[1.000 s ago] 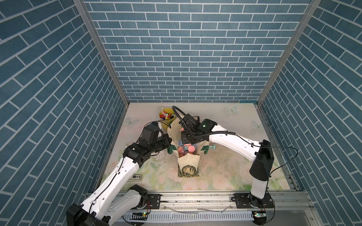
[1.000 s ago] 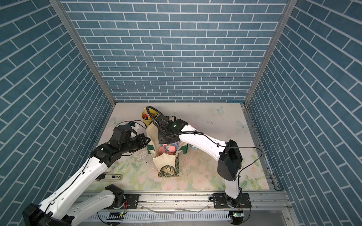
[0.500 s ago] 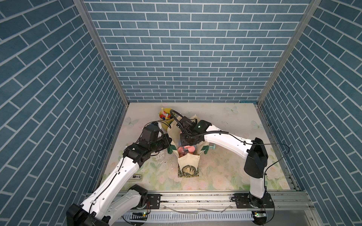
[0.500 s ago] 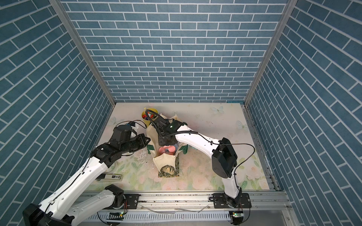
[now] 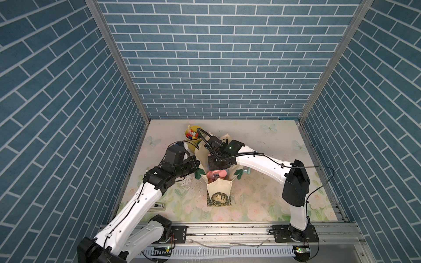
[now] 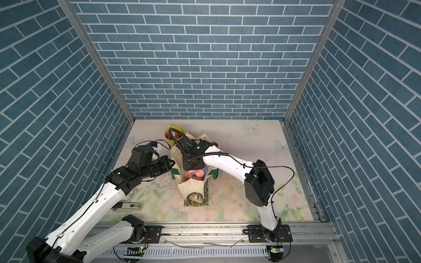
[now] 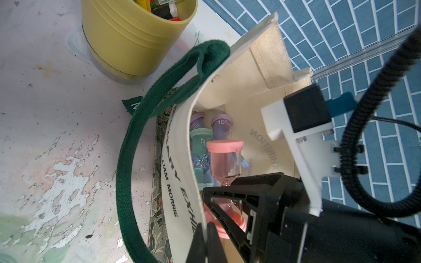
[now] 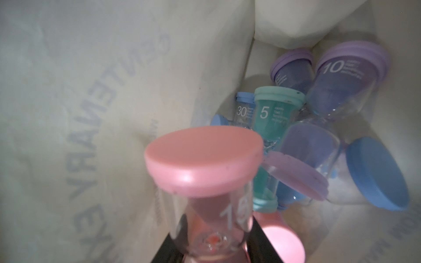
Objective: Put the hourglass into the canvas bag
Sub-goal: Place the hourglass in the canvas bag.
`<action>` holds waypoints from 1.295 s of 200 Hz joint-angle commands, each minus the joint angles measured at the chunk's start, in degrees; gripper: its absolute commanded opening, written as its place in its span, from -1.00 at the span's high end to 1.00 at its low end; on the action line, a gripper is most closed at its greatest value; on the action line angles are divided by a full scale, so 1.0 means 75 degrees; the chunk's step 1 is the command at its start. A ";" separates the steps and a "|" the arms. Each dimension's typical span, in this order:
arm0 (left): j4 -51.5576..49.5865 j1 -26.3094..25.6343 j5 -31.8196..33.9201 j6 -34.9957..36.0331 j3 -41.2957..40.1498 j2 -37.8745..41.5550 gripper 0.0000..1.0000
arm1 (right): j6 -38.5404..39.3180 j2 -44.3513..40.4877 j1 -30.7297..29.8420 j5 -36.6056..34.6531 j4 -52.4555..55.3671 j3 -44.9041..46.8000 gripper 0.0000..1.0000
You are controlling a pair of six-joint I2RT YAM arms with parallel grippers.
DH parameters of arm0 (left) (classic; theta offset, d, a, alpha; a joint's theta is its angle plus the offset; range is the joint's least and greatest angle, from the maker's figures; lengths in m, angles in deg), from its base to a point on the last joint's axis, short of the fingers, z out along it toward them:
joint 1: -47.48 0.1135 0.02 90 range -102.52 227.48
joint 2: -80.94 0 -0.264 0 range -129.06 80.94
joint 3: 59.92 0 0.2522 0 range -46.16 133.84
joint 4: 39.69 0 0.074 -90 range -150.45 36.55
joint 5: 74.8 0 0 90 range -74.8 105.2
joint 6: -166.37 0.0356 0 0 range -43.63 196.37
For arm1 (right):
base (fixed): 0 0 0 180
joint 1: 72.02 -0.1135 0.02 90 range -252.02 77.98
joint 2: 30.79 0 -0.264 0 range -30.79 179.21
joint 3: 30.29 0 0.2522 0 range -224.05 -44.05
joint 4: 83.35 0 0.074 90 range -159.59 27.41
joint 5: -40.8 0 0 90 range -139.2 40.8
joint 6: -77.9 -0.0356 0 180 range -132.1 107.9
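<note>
**Inspector:** Site condition?

**Operator:** Blue-brick walls on three sides, with a floral tabletop [image 5: 262,205]. The canvas bag [image 5: 219,190] stands upright at centre with its mouth open. A yellow cup of markers [image 5: 193,136] sits just beside it at 11 o'clock.

**Inspector:** Your tools?

**Operator:** My left gripper [image 7: 206,230] is pressed together on the bag's rim at 9 o'clock, holding the mouth spread. My right gripper [image 8: 210,249] enters from 3 o'clock, pinching the pink hourglass [image 8: 202,157] at its neck.

**Inspector:** What has changed in the last second?

**Operator:** My right arm has drawn in toward the bag. Its elbow stands nearer the centre than a second ago, and the wrist has settled over the mouth. The left arm and the bag have not shifted. Neither grip has altered.

**Inspector:** Where is the hourglass now?

**Operator:** It is inside the bag mouth, one cap facing my right wrist camera. It hangs over a purple hourglass [image 8: 346,75], a teal one [image 8: 273,109] and a blue one [image 8: 378,173] lying at the bottom. I cannot tell whether it touches them.

**Inspector:** Finding?

**Operator:** In my judgement the insertion is nearly complete and only the release remains. The hazard is glass dropping on glass, so I would lower further before spreading the fingers. I would keep the rim pinched until my right arm is clear.
</note>
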 commanded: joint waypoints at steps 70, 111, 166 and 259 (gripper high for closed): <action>0.0034 -0.0023 -0.0072 0.0183 0.0058 -0.0077 1.00 | 0.0154 -0.0817 -0.0020 -0.0799 0.0514 -0.0581 -0.20; 0.0016 -0.0022 -0.0059 0.0225 0.0069 -0.0081 1.00 | 0.0514 -0.1608 -0.0012 -0.1414 0.0758 -0.0622 -0.21; 0.0005 -0.0017 -0.0100 0.0272 0.0092 -0.0091 1.00 | 0.0670 -0.3309 0.0792 -0.2563 0.1078 0.0754 -0.22; 0.0087 -0.0017 -0.0118 0.0247 0.0086 -0.0161 1.00 | 0.1376 -0.4273 0.3571 -0.0103 -0.0213 0.4321 -0.31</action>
